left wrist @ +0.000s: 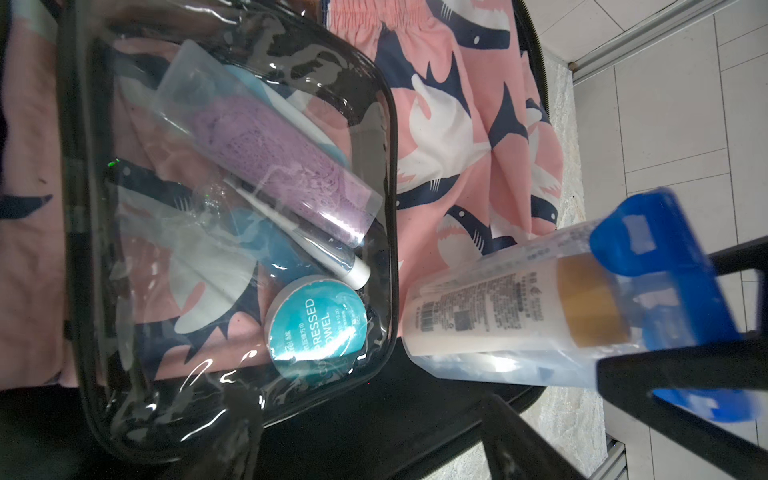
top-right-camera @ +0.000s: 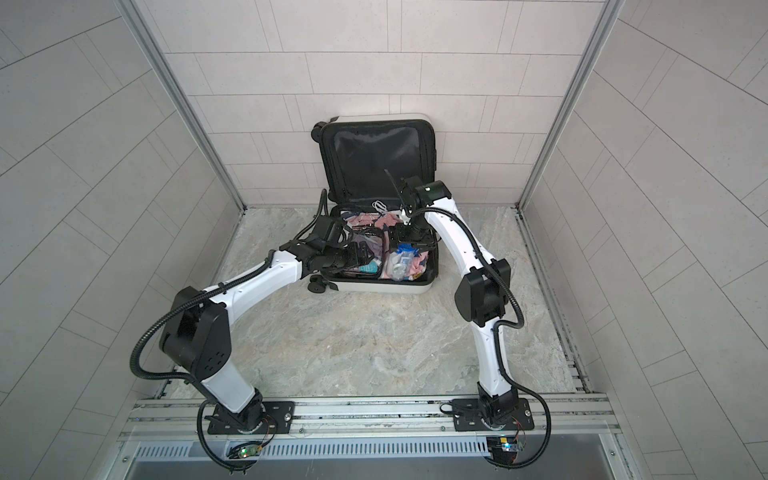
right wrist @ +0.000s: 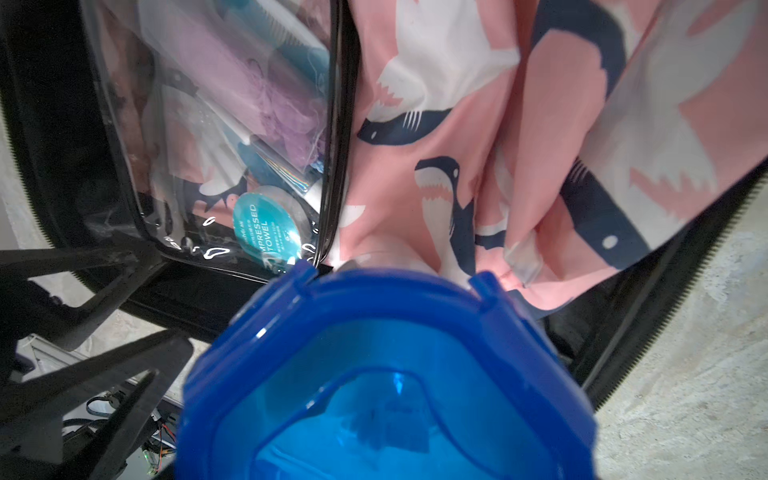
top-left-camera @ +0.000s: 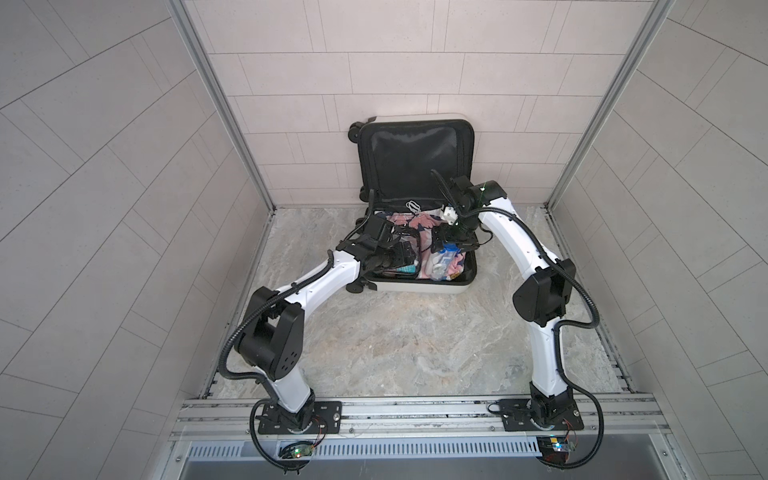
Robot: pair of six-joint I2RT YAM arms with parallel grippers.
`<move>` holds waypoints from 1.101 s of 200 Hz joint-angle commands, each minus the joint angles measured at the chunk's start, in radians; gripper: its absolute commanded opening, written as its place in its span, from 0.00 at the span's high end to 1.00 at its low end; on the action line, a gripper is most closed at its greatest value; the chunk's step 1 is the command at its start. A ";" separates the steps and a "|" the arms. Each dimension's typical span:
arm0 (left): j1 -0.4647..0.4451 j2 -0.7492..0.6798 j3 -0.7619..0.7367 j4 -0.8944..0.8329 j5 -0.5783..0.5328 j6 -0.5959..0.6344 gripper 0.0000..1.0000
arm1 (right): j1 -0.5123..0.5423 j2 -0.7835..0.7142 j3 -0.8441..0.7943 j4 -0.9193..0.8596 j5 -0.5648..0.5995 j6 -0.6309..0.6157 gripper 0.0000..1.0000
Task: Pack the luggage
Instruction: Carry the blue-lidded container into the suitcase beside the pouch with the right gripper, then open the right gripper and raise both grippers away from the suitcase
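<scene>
One luggage (top-left-camera: 415,288), one pouch (left wrist: 392,174), one container (right wrist: 386,353)

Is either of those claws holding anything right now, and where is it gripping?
The right gripper holds the clear container by its blue lid; the left gripper is open and empty.

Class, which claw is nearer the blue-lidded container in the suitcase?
Right. The right claw sits at the lid of the blue-lidded container; the left claw is apart from it, by the clear toiletry pouch.
</scene>
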 commanded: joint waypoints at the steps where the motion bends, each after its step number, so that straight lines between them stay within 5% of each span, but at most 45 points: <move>1: 0.001 -0.036 -0.012 -0.003 0.004 -0.014 0.14 | -0.001 0.031 0.029 -0.043 0.016 -0.008 0.36; 42: 0.000 -0.026 -0.003 -0.008 0.010 -0.016 0.14 | -0.016 0.120 0.091 0.005 0.015 0.030 0.30; 87: 0.001 -0.010 0.007 -0.017 0.017 -0.018 0.13 | -0.033 0.164 0.133 0.158 0.001 0.122 0.01; 159: 0.010 0.015 0.056 -0.037 0.009 -0.011 0.13 | -0.085 0.156 0.277 0.276 -0.009 0.191 0.01; 195: 0.057 0.004 0.061 -0.029 0.008 -0.022 0.14 | -0.057 0.093 0.224 0.262 -0.056 0.168 0.34; 220: 0.124 -0.024 0.060 -0.035 0.010 -0.023 0.15 | 0.000 0.038 0.132 0.259 -0.050 0.140 0.45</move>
